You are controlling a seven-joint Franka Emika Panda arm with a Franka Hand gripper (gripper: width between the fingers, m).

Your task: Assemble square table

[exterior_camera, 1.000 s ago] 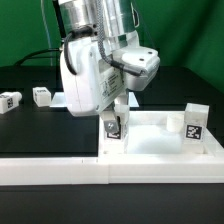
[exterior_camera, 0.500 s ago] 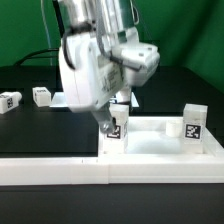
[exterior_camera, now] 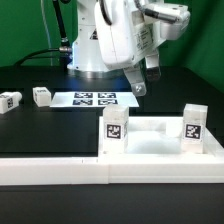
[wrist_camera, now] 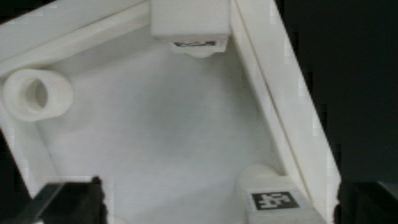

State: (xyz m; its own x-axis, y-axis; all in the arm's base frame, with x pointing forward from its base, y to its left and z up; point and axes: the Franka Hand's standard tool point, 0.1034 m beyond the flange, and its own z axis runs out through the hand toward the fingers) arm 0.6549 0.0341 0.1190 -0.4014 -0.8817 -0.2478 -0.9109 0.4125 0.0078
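In the exterior view the tabletop (exterior_camera: 150, 140) lies rim up on the black counter (exterior_camera: 50, 135), pushed into the corner of the white barrier wall (exterior_camera: 55, 168) on the exterior view's right. The wall probably braces it so it cannot slide or turn while legs are screwed in. The left-hand leg (exterior_camera: 114, 127) and the right-hand leg (exterior_camera: 192, 122) stand upright on its 2 near corners, tags toward the camera, so I judge 2 of 4 legs fitted. The outer loose leg (exterior_camera: 10, 100) and the inner loose leg (exterior_camera: 42, 96) sit well apart from the slab at the exterior view's far left, near the marker board (exterior_camera: 95, 99), likely parked there for later picks. The gripper (exterior_camera: 136, 86) hangs above and behind the slab, touching nothing. In the wrist view the gripper (wrist_camera: 217, 200) looks down into the slab's inner face. Its dark fingers (wrist_camera: 71, 195) stand spread wide at either edge of the picture with nothing held between them. A round empty socket (wrist_camera: 31, 95) shows in 1 corner, seemingly awaiting a leg. A tagged leg (wrist_camera: 270, 197) rises just beside the rim, and a white block (wrist_camera: 196, 22), probably another leg, fills a further corner.
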